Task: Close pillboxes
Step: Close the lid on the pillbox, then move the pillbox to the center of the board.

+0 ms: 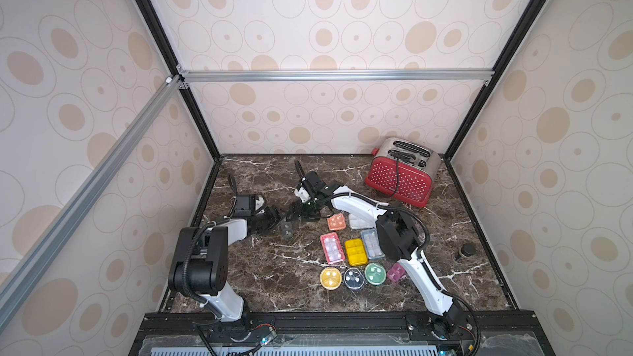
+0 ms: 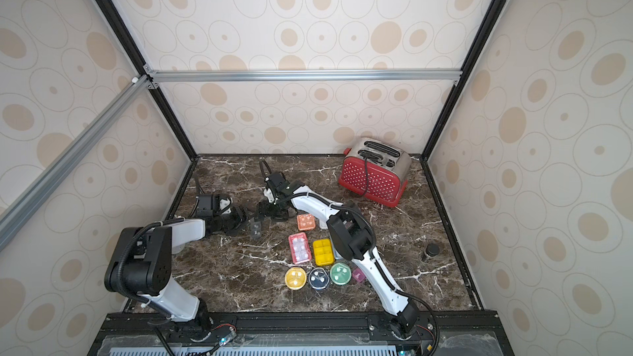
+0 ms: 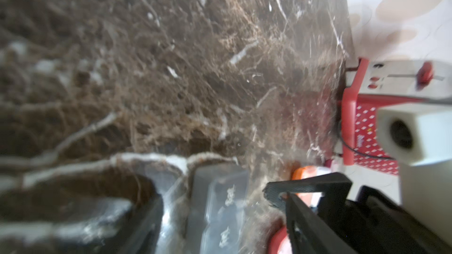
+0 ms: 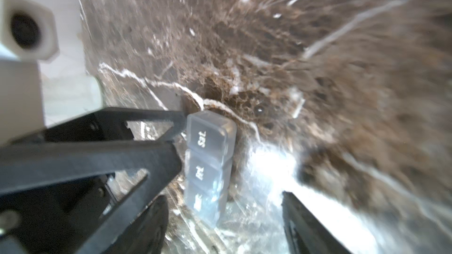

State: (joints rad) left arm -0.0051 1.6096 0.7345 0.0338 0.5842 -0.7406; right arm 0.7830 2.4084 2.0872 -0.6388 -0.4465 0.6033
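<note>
Smoky clear plastic: the weekday pillbox (image 4: 208, 157) lies flat on the marble (image 4: 269, 45), one end beside the right gripper (image 4: 222, 196)'s wide-spread jaws. The left gripper (image 1: 278, 217)'s tips, also apart, sit beside its Sat end. Nothing pinched. Any raised lid wants a square downward press. Behind the right jaws the orange pillbox (image 1: 335, 222) crowds close, toaster (image 1: 402, 172) well beyond.

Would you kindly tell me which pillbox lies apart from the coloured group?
The clear pillbox with weekday labels: it lies alone on the left arm's side, while the coloured pillboxes sit clustered together.
</note>
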